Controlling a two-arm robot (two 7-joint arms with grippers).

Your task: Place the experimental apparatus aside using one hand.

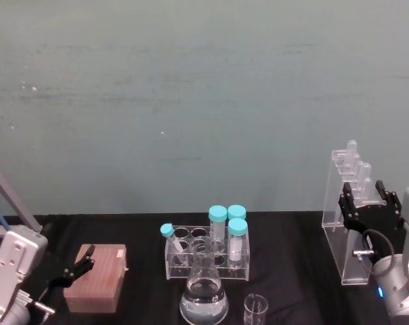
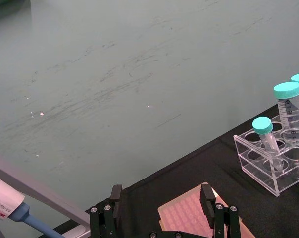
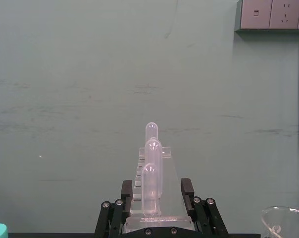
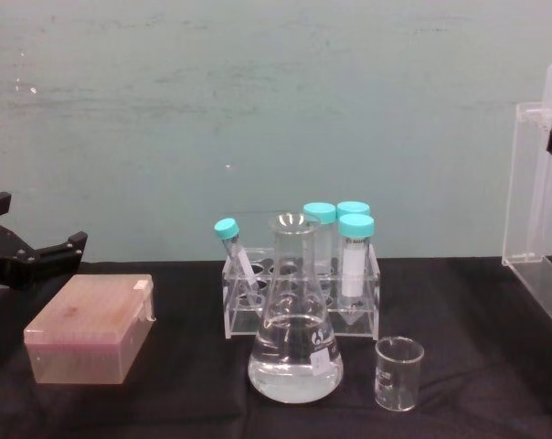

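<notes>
My right pincer [image 1: 370, 196] is clenched on the upper part of the tall clear acrylic rack [image 1: 343, 244], one black finger pressed against each side wall. The rack stands upright at the far right of the black-covered desk [image 4: 459, 302], well apart from the other glassware. Its long clear test tubes [image 3: 152, 148] point straight up, rounded ends on top, in a row running away from my wrist.

Near the desk's middle front stands the large clear conical flask [image 4: 294, 338], about a third full of clear liquid. It carries a small white patch whose print I cannot read. Just beside it, toward my right, is the small empty glass beaker [image 4: 399, 373]. Behind the flask sits a low clear rack [image 4: 367, 311] with teal-capped plastic tubes [image 4: 355, 256]: three upright, one leaning. Their labels are too small to read.

My left pincer [image 1: 80, 264] hangs released, fingers apart, at the pink translucent lidded box [image 4: 89, 329] on the desk's left. Beside it is a white and blue pipette [image 2: 6, 210] with red lettering cut off at the edge.
</notes>
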